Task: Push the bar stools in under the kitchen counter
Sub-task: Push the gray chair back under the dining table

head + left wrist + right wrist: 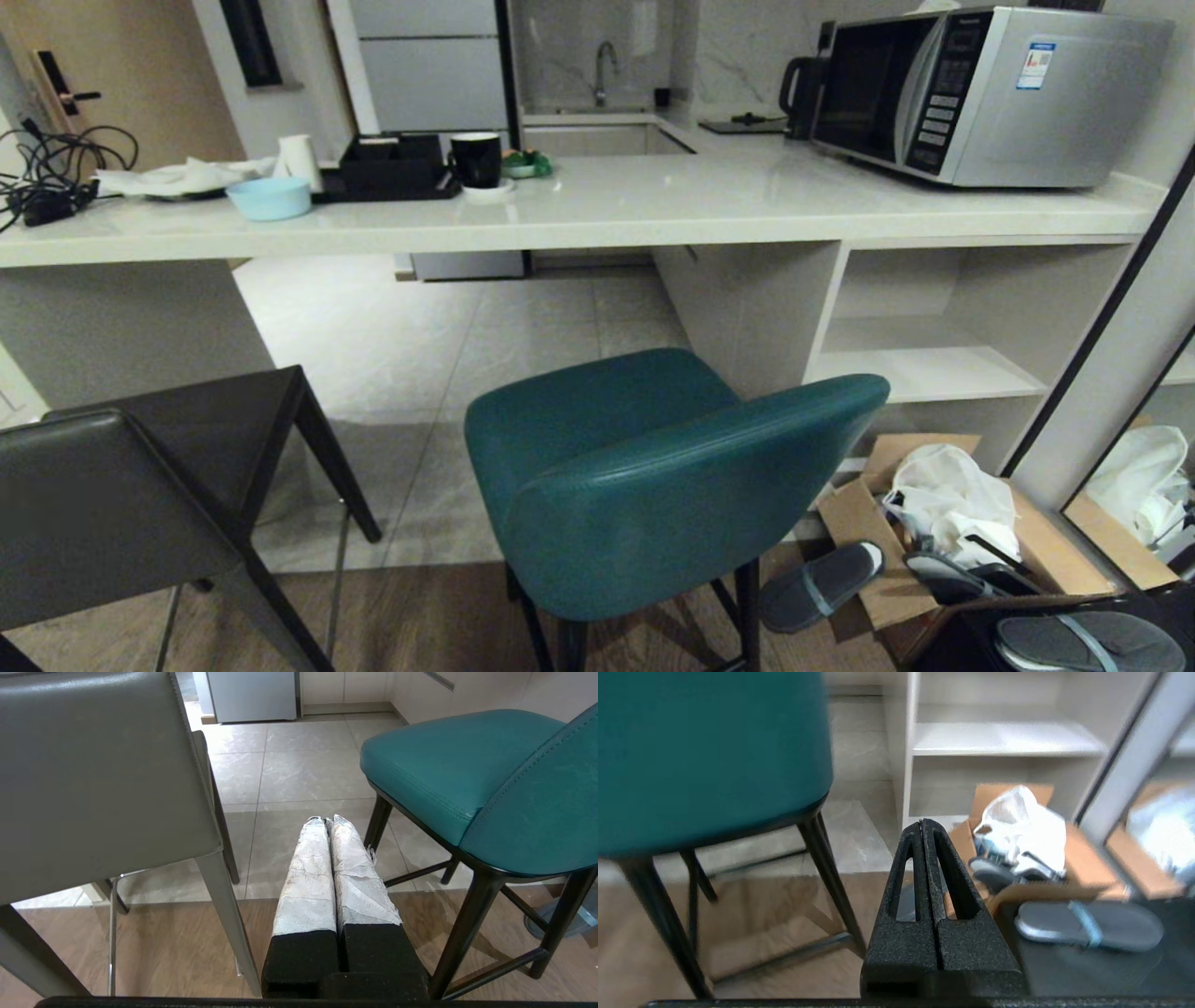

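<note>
teal stool (653, 467) and dark grey stool (121, 495) both stand out from the white desk (597, 210), left gripper (329, 821) low between them, right gripper (923, 823) beside the teal stool, all fingers together, empty.

microwave (980, 89) brand (top edge), label unreadable

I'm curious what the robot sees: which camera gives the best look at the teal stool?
The head view: the teal stool shows its whole seat and curved back, standing short of the kitchen counter. The left wrist view shows one side of its seat, back and legs. The right wrist view shows only a blurred back and legs.
</note>
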Controlling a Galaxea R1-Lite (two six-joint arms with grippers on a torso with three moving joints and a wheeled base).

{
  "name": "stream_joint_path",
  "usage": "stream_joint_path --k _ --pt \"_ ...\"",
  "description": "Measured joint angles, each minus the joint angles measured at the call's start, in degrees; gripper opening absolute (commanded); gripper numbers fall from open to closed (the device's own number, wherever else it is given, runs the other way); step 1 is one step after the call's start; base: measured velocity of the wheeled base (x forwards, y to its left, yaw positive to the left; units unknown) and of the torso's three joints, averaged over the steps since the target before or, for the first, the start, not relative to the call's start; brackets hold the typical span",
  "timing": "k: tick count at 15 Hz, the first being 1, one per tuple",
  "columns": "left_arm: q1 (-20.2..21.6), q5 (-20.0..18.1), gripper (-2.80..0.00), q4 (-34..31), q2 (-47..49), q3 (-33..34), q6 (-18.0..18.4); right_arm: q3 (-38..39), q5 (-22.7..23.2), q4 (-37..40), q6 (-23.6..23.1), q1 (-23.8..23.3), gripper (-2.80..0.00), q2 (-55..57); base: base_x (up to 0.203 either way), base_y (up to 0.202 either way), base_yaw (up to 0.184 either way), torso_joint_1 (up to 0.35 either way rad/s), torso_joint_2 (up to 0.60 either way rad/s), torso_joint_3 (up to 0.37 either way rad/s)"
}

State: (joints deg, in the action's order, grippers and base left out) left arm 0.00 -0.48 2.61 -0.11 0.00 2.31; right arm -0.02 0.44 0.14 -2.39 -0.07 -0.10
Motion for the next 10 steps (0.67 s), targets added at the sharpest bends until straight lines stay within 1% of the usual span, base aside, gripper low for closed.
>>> stream_joint_path --k 1,2,4,6,9,10 --pt "0.0 0.4 -2.80 0.1 0.0 0.0 -0.8 0.0 -0.5 0.0 1.4 0.0 -2.80 0.0 0.000 0.000 0.000 0.000 0.00 0.000" --pt "0.0 0.5 -2.80 0.1 0.0 0.0 -2.1 0.0 -0.5 0.0 1.5 0.0 -2.80 0.0 0.000 0.000 0.000 0.000 0.00 0.000" --pt "0.0 0.5 -2.80 0.1 0.0 0.0 -2.3 0.0 -0.4 -0.1 0.7 0.0 -2.80 0.0 0.000 0.000 0.000 0.000 0.00 0.000" --pt "-0.1 0.5 -2.80 0.2 0.0 0.0 -2.5 0.0 -0.5 -0.1 1.8 0.0 -2.80 0.0 0.000 0.000 0.000 0.000 0.00 0.000" --pt "0.0 0.5 -2.80 0.2 0.0 0.0 -2.5 0.0 -0.6 0.0 1.9 -0.1 -2.80 0.0 0.000 0.000 0.000 0.000 0.00 0.000" --pt "0.0 0.5 -2.80 0.2 0.0 0.0 -2.5 0.0 -0.6 -0.1 1.8 -0.1 -2.80 0.0 -0.119 0.000 -0.001 0.008 0.00 -0.006"
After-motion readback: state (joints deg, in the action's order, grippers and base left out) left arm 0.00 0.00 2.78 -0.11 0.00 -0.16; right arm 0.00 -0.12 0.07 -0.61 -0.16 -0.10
